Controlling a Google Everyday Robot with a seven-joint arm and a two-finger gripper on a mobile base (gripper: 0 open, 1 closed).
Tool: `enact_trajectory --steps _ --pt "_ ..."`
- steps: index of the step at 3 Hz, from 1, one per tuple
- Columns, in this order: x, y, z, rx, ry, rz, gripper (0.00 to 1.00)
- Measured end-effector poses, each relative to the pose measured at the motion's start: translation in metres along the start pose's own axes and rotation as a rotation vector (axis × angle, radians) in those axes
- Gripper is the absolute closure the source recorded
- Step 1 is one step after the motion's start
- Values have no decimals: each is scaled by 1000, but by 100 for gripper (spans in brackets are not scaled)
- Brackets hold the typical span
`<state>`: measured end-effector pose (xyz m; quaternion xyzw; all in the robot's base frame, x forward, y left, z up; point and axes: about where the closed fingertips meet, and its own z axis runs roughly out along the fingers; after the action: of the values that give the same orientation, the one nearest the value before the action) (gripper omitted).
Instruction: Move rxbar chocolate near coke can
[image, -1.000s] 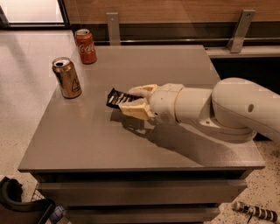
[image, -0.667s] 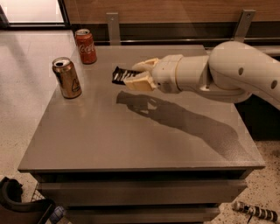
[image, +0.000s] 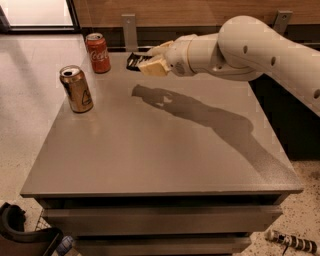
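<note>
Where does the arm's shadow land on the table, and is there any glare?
Camera view: the pincer, holding the rxbar chocolate above the table just right of the coke can, casts a soft dark shadow below it, trailing right; the floor at top left is washed out bright.

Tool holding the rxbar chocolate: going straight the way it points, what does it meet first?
Probably the coke can, just left of the tool and its rxbar chocolate; depth is unclear.
</note>
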<state>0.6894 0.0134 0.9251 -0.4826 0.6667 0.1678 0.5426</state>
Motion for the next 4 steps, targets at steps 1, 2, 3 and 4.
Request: enact_trajectory --steps 1,2,3,4 --pt "5 -41 40 62 -1 92 100" --pt "5 -57 66 90 2 122 100" --pt "10 -61 88 103 -3 142 100" --pt "14 -56 111 106 -39 167 97"
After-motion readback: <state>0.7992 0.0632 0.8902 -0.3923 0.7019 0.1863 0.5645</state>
